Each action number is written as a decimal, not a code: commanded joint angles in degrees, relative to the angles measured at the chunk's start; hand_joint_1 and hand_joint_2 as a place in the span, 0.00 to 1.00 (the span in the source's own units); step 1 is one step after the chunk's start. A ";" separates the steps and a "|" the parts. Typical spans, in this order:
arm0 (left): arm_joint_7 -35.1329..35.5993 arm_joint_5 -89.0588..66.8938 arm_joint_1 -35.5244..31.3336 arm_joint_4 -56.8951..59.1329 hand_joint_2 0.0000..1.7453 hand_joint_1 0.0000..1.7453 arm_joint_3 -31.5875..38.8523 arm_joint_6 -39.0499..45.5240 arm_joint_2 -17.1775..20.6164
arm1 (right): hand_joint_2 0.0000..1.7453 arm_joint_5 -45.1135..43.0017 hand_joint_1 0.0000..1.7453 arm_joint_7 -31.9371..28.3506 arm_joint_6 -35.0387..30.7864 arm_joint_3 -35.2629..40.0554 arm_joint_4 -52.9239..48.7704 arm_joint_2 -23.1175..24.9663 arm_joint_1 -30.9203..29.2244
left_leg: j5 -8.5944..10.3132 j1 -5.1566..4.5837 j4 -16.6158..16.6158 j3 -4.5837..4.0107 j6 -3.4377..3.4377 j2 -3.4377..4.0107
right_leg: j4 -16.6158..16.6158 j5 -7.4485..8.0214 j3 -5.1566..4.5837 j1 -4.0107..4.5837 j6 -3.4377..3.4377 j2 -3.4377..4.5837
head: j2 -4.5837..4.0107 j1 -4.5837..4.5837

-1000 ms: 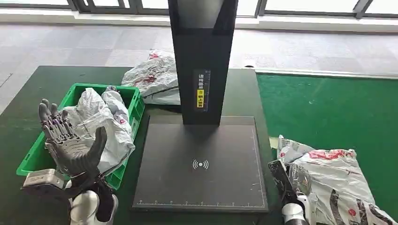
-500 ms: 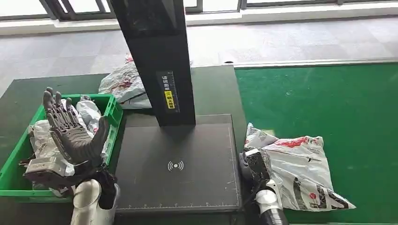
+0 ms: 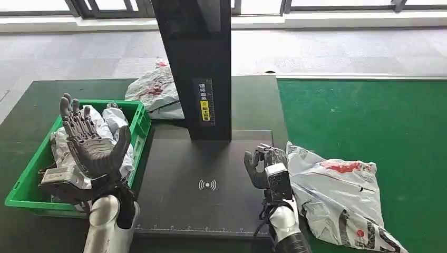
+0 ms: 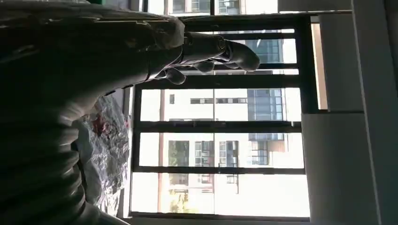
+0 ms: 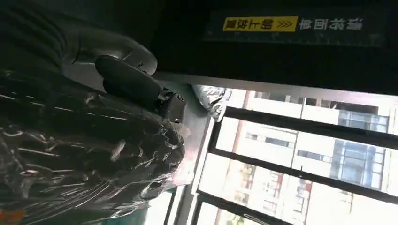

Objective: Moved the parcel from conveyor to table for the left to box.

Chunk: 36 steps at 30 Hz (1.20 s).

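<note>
The grey-white parcel (image 3: 337, 192) with red and black print lies on the green conveyor (image 3: 369, 116), beside the black scanner base (image 3: 205, 168). My right hand (image 3: 265, 167) is beside the parcel's left edge, fingers curled, over the base's right side. The right wrist view has the crinkled clear plastic wrapping of that hand (image 5: 126, 70), with a dark finger over it. My left hand (image 3: 92, 147) is raised, fingers spread and holding nothing, in front of the green crate (image 3: 138, 113). The left wrist view shows it (image 4: 117, 51) against the windows.
The crate holds several bagged parcels (image 3: 113, 121). Another parcel (image 3: 155, 92) lies on the dark table behind the tall black scanner post (image 3: 197, 63). The conveyor stretches away to the right.
The camera has shifted. My right hand has risen at the parcel's left edge and now stands higher, over the scanner base's side. The left hand stays raised and spread.
</note>
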 commanded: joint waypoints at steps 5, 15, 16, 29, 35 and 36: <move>0.15 -0.36 -1.83 3.13 1.00 0.00 -2.04 2.68 1.90 | 1.00 -0.80 1.00 0.24 -15.05 4.72 -8.32 -2.61 1.59 | -0.03 -0.11 0.28 -0.13 0.53 -0.22 | -0.15 0.07 0.20 -0.09 0.32 -0.40 | 0.00 0.00; 0.15 -0.27 -1.32 2.84 1.00 0.00 -2.04 3.35 1.91 | 1.00 4.02 0.00 0.24 -22.68 6.54 -7.98 -3.39 1.76 | -0.09 -0.20 0.36 -0.09 0.68 -0.26 | -0.18 0.05 0.28 -0.19 0.47 -0.42 | 0.00 0.00; 0.15 -0.47 -1.27 2.86 1.00 0.00 -2.14 3.35 1.79 | 1.00 6.17 0.00 0.24 -24.38 5.84 -6.64 -3.20 1.62 | -0.09 -0.18 0.37 -0.09 0.65 -0.17 | -0.18 0.08 0.26 -0.18 0.45 -0.30 | 0.00 0.00; 0.15 -0.54 3.86 -1.42 1.00 0.00 -0.71 4.76 1.09 | 1.00 57.08 0.00 12.40 -25.78 -40.49 -9.66 3.82 0.46 | -0.14 -0.25 0.58 -0.26 0.79 -0.60 | -0.07 -0.08 0.30 -0.25 0.63 -0.74 | 0.00 0.00; 0.15 -0.28 5.62 -2.64 1.00 0.00 1.23 3.98 0.71 | 0.00 74.34 0.00 28.71 -25.78 -48.08 -8.74 -0.57 -0.96 | -0.18 -0.29 0.59 -0.22 0.91 -0.65 | -0.15 -0.09 0.42 -0.28 0.67 -0.83 | 0.00 0.00; 0.15 -0.29 5.82 -2.85 1.00 0.00 1.36 4.01 0.72 | 0.00 73.79 0.00 29.33 -25.78 -47.95 -7.59 -1.26 -1.16 | -0.20 -0.27 0.63 -0.25 0.90 -0.61 | -0.13 -0.09 0.39 -0.27 0.67 -0.79 | 0.00 0.00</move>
